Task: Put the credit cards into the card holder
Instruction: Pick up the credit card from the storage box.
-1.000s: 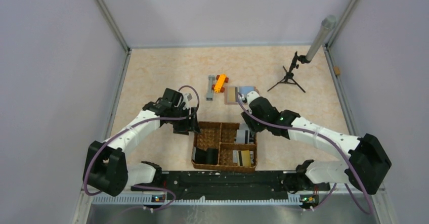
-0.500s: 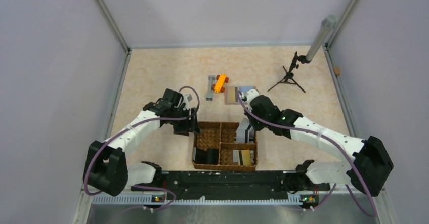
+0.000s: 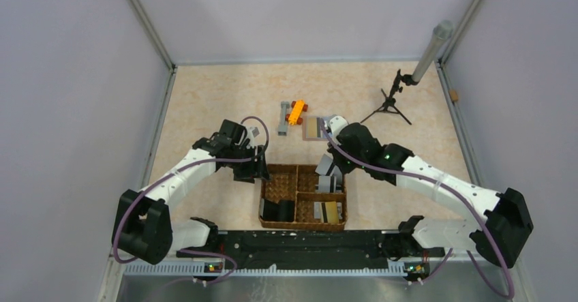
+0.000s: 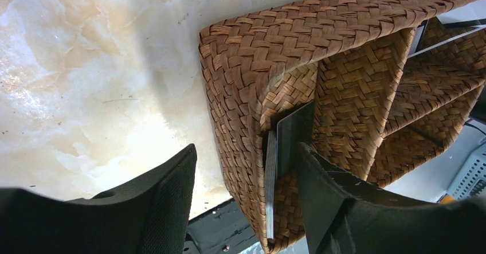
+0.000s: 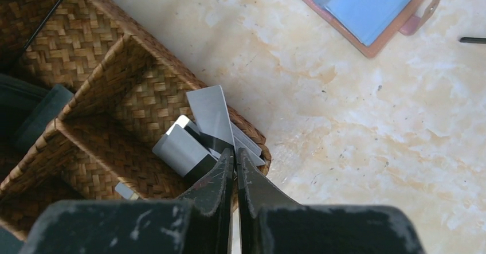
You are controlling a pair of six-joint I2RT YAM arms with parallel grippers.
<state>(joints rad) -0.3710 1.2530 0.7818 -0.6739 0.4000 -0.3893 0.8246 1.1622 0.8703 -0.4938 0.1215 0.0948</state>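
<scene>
I note the right hand (image 5: pixel 235 153) pinched shut on a grey credit card (image 5: pixel 211 112) tilted up from the woven basket (image 5: pixel 114 53), the left hand (image 4: pixel 246 153) part-open and empty astride its corner, apparently steadying it; the card holder (image 5: pixel 372 13) lies open on the bench (image 5: pixel 344 122) beyond.

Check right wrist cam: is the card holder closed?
No, the card holder lies open on the table, its light blue inside facing up.

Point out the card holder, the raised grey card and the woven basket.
card holder (image 5: pixel 367 8), right wrist view, light blue inside
grey card (image 5: pixel 211 112), right wrist view, its face
woven basket (image 4: pixel 258 47), left wrist view, woven wall
</scene>
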